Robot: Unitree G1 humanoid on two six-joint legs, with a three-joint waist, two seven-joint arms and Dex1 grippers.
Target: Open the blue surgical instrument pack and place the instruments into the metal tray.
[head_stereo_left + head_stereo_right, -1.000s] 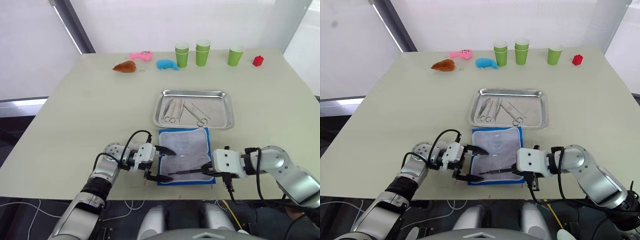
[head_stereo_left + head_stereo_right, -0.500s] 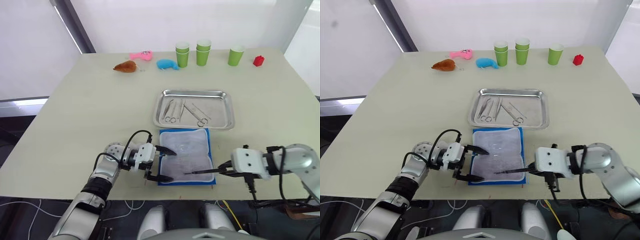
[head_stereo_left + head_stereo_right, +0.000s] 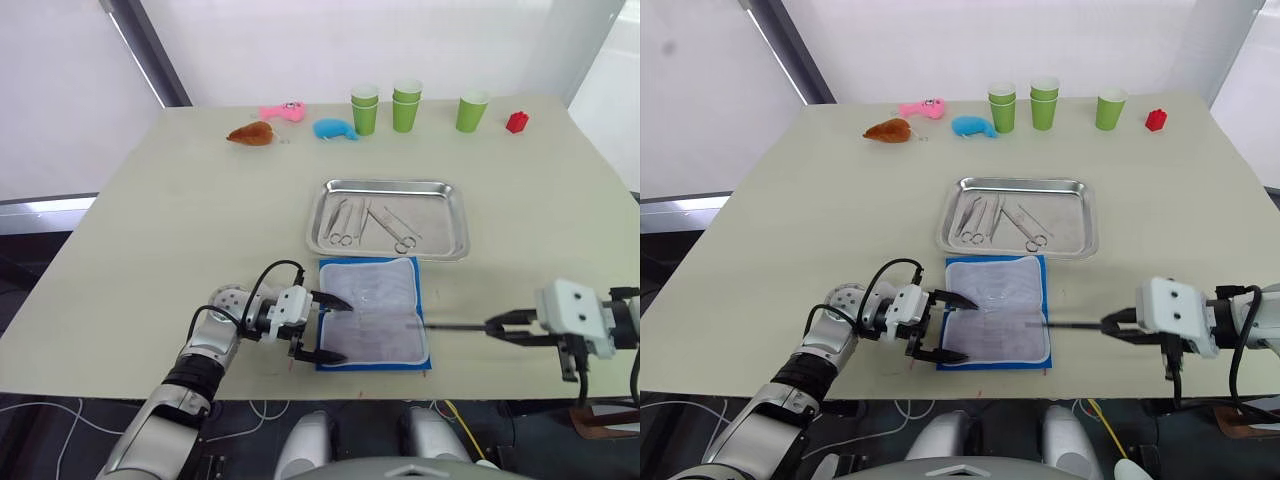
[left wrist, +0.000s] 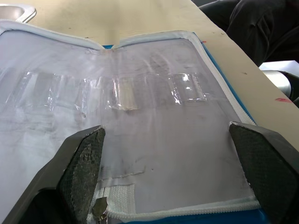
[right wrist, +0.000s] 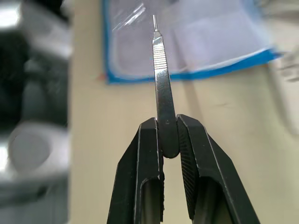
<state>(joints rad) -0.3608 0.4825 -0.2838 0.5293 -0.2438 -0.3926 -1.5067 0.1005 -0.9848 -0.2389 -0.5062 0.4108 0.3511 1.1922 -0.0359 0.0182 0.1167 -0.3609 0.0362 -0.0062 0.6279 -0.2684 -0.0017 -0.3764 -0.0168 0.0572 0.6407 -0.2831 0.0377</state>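
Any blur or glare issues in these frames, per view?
Right wrist view: the held scalpel handle and finger pads are sharp, the blue surgical instrument pack behind is soft and streaked. Left wrist view: glare on the pack's clear pocket strips. Head views: even light, metal tray shows mild sheen.

Bare table (image 3: 520,270) lies open between the right tool (image 3: 497,327) and the metal tray (image 3: 455,215).

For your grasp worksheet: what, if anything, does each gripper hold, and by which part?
The right gripper pinches a slim metal handle by its butt end. The left gripper is open over the pack, holding nothing.
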